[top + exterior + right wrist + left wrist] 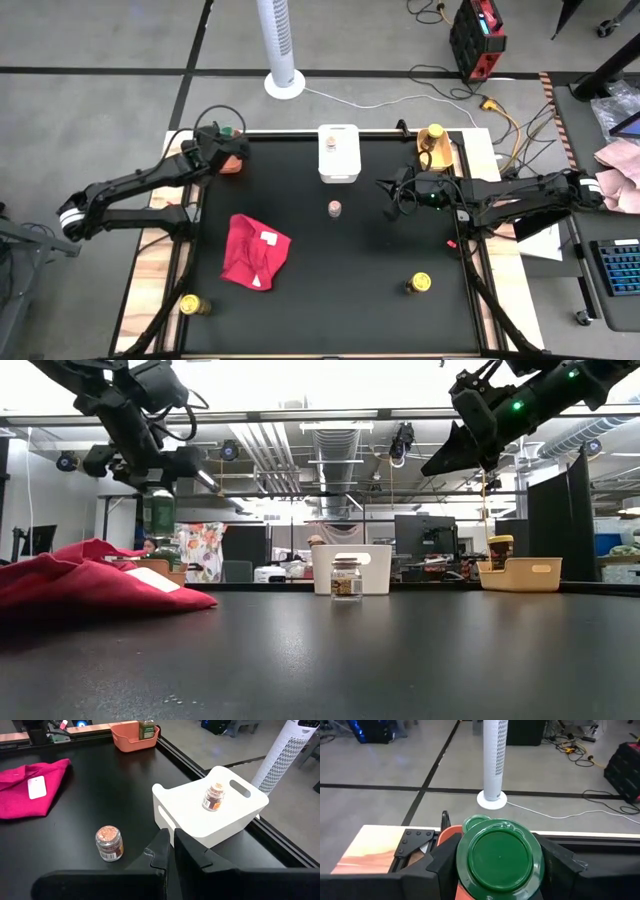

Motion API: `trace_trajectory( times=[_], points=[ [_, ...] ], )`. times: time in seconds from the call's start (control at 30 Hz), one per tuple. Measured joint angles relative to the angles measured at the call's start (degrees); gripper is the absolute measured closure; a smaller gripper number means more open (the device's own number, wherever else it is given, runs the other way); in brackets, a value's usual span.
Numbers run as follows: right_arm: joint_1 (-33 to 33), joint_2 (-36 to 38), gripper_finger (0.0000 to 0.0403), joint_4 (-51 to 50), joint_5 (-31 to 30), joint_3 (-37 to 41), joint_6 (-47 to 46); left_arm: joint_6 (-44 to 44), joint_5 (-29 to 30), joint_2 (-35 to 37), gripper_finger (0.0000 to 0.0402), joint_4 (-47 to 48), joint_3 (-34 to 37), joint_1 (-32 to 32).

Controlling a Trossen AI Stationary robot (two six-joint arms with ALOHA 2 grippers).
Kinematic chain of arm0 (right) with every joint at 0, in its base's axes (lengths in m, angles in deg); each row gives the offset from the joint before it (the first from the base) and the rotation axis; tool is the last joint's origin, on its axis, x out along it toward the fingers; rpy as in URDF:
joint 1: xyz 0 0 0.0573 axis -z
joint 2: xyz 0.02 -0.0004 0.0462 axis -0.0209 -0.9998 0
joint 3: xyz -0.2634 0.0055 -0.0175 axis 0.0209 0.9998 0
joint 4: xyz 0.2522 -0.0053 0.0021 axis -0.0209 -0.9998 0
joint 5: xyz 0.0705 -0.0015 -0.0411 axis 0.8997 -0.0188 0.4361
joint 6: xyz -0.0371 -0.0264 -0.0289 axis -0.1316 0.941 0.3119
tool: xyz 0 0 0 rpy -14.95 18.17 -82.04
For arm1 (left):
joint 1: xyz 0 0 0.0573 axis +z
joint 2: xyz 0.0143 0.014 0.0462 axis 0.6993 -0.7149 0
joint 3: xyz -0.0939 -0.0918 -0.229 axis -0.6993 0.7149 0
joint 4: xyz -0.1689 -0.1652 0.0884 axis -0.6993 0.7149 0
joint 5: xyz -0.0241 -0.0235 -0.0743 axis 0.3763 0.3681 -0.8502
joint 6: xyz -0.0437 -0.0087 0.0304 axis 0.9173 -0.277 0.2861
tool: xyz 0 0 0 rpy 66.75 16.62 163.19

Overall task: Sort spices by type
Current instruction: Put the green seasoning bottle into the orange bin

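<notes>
L gripper (495, 870) clamped on green-lid jar (499, 857), above orange bin (232, 160); R gripper (385, 188) fingers together, right of white bin (338, 153).

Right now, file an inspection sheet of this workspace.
Surface: black table, wooden edging.
Job's things: green-lidded jar in the left pincer above the orange bin, which already holds one green-lidded jar; pink-lidded jar on the table; another in the white bin; yellow-lidded jar near the front right, one at the front left edge, one in the yellow bin.
Clutter: red cloth.
Grippers: left pincer shut on the jar; right pincer shut, empty, raised.
Cables: on the floor behind.
Surroundings: tower fan.
</notes>
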Motion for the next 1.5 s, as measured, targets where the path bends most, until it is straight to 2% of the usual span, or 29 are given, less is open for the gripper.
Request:
trace_trajectory(
  times=[0.23, 0.73, 1.07, 1.2, 1.5],
  points=[
    [0.02, 0.00, 0.0385, -0.01, 0.02, 0.00, -0.09, 2.79, 1.55, -3.35, 0.0217, 0.05, 0.00, 0.82],
    [0.00, -0.02, 0.0385, -0.83, 0.02, 0.02, -0.07, 13.31, 1.77, -4.11, 0.0217, 1.98, 0.02, 2.09],
    [0.01, -0.02, 0.0385, -0.90, 0.02, 0.00, -0.04, 16.73, 2.67, -4.46, 0.0217, 2.68, 0.02, 2.57],
    [0.00, -0.02, 0.0385, -0.90, 0.02, 0.02, -0.04, 19.79, 4.68, -5.48, 0.0217, 2.74, 0.02, 2.80],
    [0.00, -0.02, 0.0385, -1.22, 0.04, 0.02, 0.28, 22.88, 4.94, -8.61, 0.0217, 3.09, 0.02, 2.98]
  ],
)
